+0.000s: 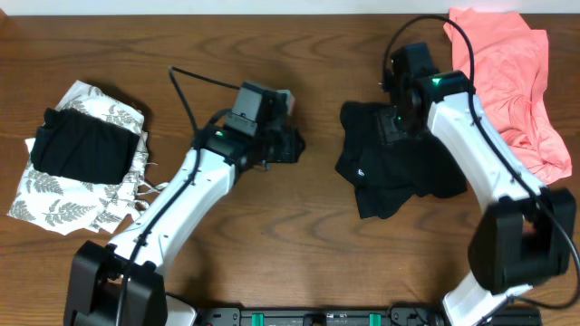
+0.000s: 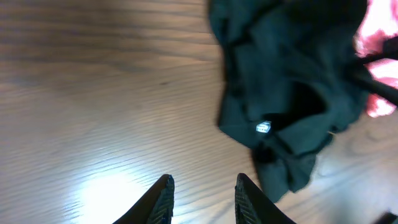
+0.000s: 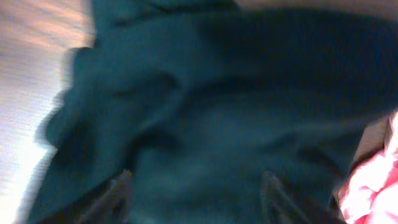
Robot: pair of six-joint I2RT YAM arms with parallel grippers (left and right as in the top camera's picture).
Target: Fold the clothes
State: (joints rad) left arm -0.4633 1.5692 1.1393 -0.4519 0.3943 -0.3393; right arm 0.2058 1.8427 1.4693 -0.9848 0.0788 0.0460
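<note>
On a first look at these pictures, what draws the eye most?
A crumpled black shirt lies right of centre on the table, under the right arm. A salmon-pink garment brightens the far right corner, and at the left a folded black garment rests on leaf-print cloth.

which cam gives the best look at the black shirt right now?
Overhead: the black shirt shows nearly whole, crumpled, partly under the right arm. Left wrist catches most of it, cropped at the top edge. Right wrist is only a blurry close-up of fabric.
</note>
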